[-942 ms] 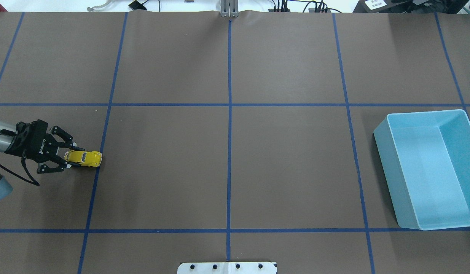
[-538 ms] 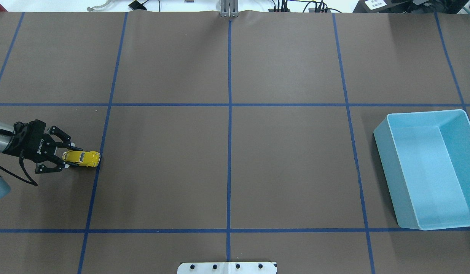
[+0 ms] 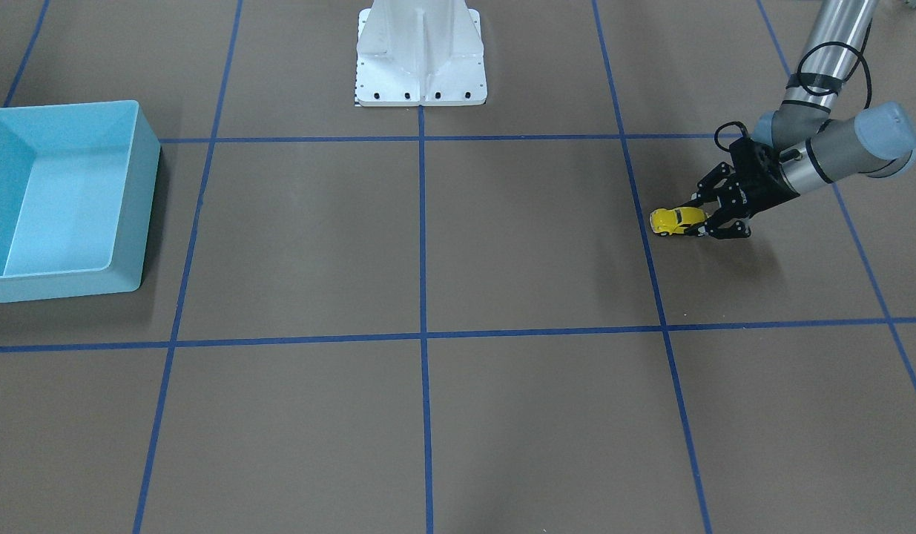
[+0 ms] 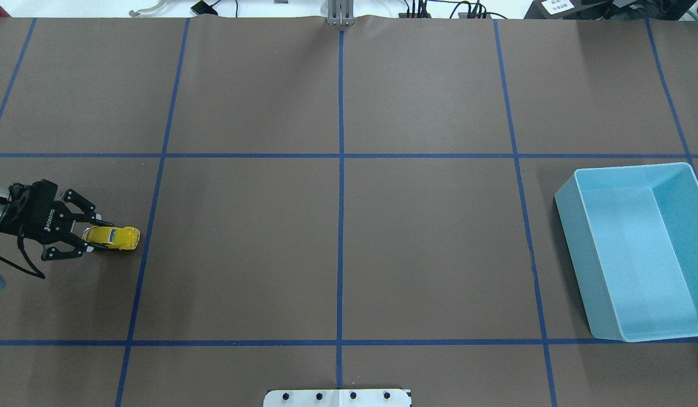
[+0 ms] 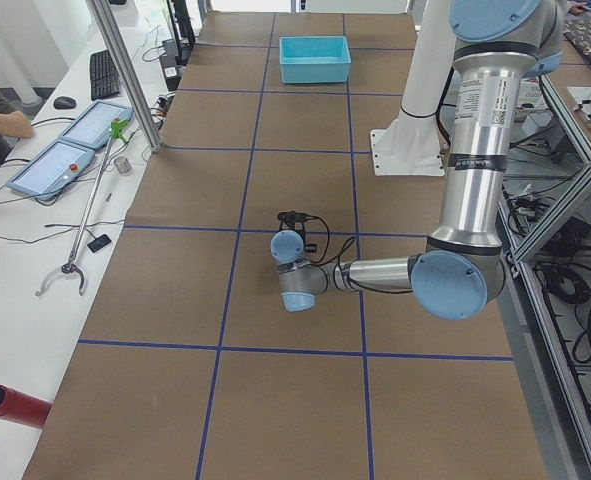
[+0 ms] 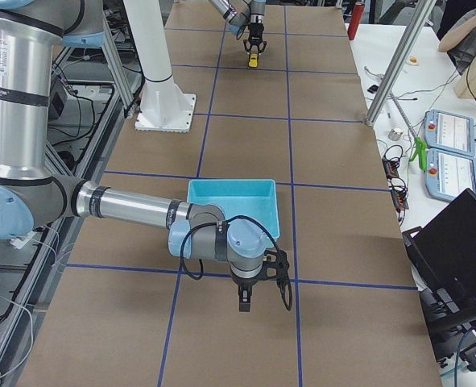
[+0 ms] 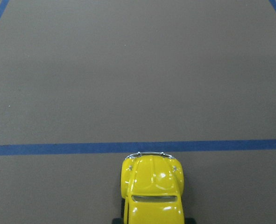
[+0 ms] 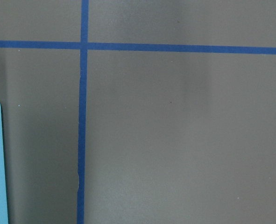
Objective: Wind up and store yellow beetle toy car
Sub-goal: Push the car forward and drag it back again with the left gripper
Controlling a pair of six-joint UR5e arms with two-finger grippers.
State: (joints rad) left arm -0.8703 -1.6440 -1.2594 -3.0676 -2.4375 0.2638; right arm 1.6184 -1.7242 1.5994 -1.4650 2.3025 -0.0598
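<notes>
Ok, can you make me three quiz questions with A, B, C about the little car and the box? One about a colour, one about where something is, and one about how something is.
1. What colour is the bin?
A) light blue B) red C) green

2. Where is the yellow beetle toy car?
A) inside the bin B) under the bin C) held in the left gripper

3. How is the bin?
A) full of cars B) empty C) upside down

Answers:
1 A, its walls and floor are light blue.
2 C, the gripper's fingers pinch the car's rear.
3 B, only its bare floor shows inside.
</notes>
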